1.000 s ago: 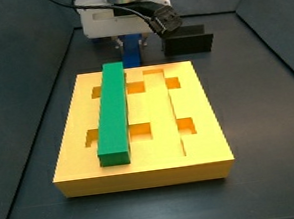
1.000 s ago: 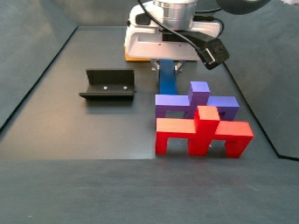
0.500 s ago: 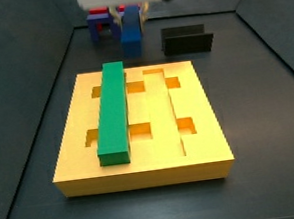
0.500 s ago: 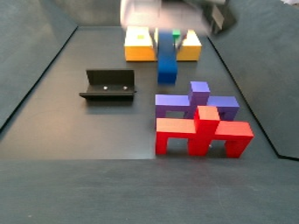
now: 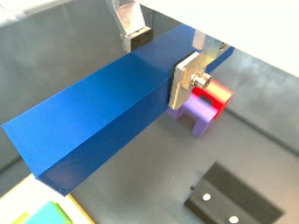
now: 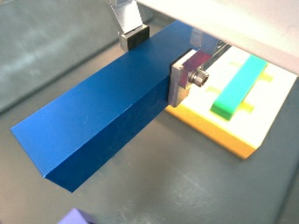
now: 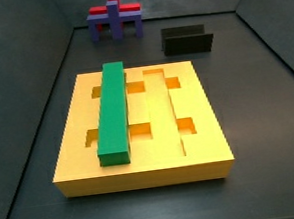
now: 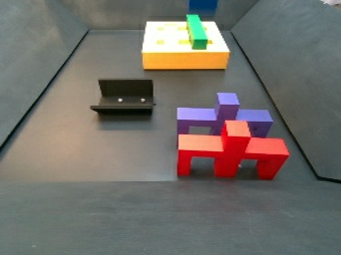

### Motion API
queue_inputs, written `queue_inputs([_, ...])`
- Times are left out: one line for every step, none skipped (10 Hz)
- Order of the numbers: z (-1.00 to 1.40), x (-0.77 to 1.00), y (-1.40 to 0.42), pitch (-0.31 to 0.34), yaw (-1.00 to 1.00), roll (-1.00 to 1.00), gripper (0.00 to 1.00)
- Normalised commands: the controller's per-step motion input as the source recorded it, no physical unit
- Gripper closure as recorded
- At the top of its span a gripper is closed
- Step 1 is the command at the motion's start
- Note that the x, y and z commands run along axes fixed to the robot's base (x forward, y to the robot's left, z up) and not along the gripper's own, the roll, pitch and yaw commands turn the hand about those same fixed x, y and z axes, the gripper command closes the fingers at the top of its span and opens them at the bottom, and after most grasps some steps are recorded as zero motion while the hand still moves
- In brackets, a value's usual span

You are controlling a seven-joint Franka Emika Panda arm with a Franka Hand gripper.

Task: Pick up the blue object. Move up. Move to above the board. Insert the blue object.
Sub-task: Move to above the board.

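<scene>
The board lies flat on the surface with a green bar seated in the groove on its 9 o'clock side; the parallel groove toward 3 o'clock is open. In a side view the board sits at 12 o'clock, the purple-and-red block piece at 4 o'clock and the fixture at 9 o'clock.

The blue object is off the surface, clamped in the tool: both wrist views show one silver finger pressed on a long face and the other finger at the opposite face. The tool is above the field of both side views.

Risks from here:
- The bar is long and is gripped near its middle. Either end can sag or rotate in the pads, so it would reach the groove out of line and jam on an edge.
- A lateral offset toward 9 o'clock would bring the bar down on the green bar.
- A hard contact on the board face could shift the board.

Change from the earlier frames: the tool and the bar were visible in both side views near the far end; now both have risen, and only part of the bar still shows at the top of one side view. The board, green bar, block piece and fixture are unmoved.
</scene>
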Motion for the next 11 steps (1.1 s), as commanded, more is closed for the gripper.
queue_inputs([0.72, 0.03, 0.0, 0.065, 0.0, 0.01, 1.0])
queue_inputs([0.35, 0.04, 0.0, 0.072, 0.0, 0.01, 1.0])
queue_inputs([0.26, 0.07, -1.4, 0.375, 0.06, 0.05, 1.0])
queue_inputs([0.24, 0.06, -1.4, 0.37, 0.06, 0.07, 1.0])
queue_inputs([0.24, 0.08, -1.4, 0.289, 0.04, 0.07, 1.0])
queue_inputs([0.24, 0.1, -1.4, 0.25, 0.03, 0.03, 1.0])
queue_inputs([0.24, 0.13, -1.4, 0.202, 0.02, 0.01, 1.0])
queue_inputs([0.25, 0.15, -1.4, 0.179, 0.02, 0.02, 1.0])
queue_inputs([0.18, 0.14, -0.99, 0.168, 0.02, 0.01, 1.0])
queue_inputs([0.12, 0.12, -0.61, 0.157, 0.01, 0.01, 1.0])
queue_inputs([0.07, 0.08, -0.3, 0.128, 0.01, 0.01, 1.0])
